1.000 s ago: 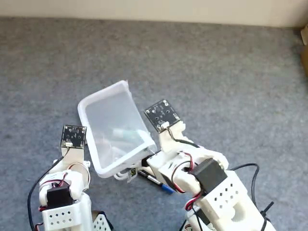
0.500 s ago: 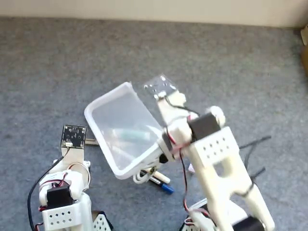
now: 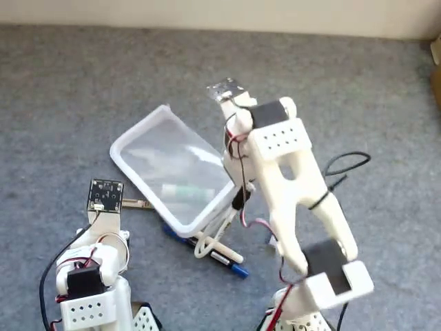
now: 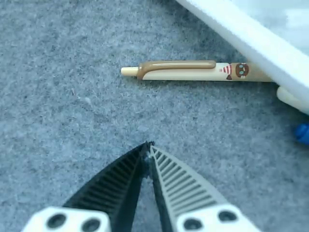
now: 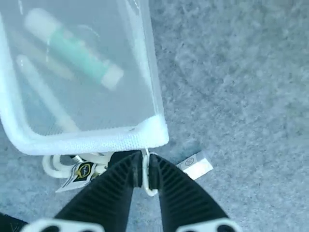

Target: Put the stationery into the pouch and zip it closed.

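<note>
Pouch of clear plastic with a white rim lies at a slant on the grey carpet, between the two arms. Through its wall a green-and-white tube shows, with a thin white stick beside it. Whether the zip is open or drawn I cannot tell.

At the pouch's near corner the right gripper has its jaws pressed together on the zip pull, a narrow white tab running out from the rim. Just beside that corner a looped white cord and a small printed tag lie on the carpet, and a pale label lies on the other side of the jaws. In the high view the right arm reaches over the pouch's edge.

A brown-and-cream pen lies flat on the carpet, one end tucked under the pouch's rim. The left gripper hangs above bare carpet near this pen but apart from it, jaws together and holding nothing.

A blue-capped pen lies on the carpet just outside the pouch, close to the white cord, in front of the right arm's base.
</note>
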Motion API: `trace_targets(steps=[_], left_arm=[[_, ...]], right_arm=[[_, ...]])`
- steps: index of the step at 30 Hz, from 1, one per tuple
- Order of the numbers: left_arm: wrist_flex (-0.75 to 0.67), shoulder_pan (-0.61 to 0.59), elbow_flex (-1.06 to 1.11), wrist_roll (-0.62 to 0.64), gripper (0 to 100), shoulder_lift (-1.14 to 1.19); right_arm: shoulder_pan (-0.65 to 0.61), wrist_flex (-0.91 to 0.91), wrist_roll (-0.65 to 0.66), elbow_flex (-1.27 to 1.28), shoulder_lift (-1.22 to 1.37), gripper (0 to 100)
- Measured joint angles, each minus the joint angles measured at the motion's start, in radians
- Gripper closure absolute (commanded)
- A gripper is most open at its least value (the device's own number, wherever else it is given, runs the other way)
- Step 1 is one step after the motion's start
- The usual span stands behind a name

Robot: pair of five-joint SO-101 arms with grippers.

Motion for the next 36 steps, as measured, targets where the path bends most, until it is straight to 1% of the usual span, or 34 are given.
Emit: trace_targets(steps=[2, 6, 7, 8, 13, 19, 24, 32, 36], left_arm=[[0.000, 0.000, 0.000, 0.000, 99, 0.000], [0.000, 0.000, 0.000, 0.000, 99, 0.000], [0.000, 0.000, 0.000, 0.000, 99, 0.000], [0.000, 0.000, 0.000, 0.000, 99, 0.000], [0.000, 0.000, 0.000, 0.000, 99, 0.000], [0.000, 0.000, 0.000, 0.000, 99, 0.000], [0.000, 0.000, 0.000, 0.000, 99, 0.000], [0.000, 0.000, 0.000, 0.000, 99, 0.000], [0.000, 0.000, 0.000, 0.000, 99, 0.000]], right_arm=[[0.012, -0.012, 0.000, -0.028, 0.055, 94.3], [0.009, -0.015, 0.000, -0.101, 0.101, 80.5], [0.009, -0.015, 0.000, -0.120, 0.101, 79.3], [0.009, -0.015, -0.014, -0.135, 0.101, 79.4], [0.009, -0.009, -0.169, -0.158, 0.080, 81.0], [-0.026, 0.081, -0.298, -0.153, -0.015, 81.0], [-0.046, 0.092, -0.408, -0.018, -0.043, 81.0], [-0.092, -0.106, -0.505, 0.249, -0.043, 81.0], [-0.091, -0.221, -0.517, 0.336, -0.043, 81.0]])
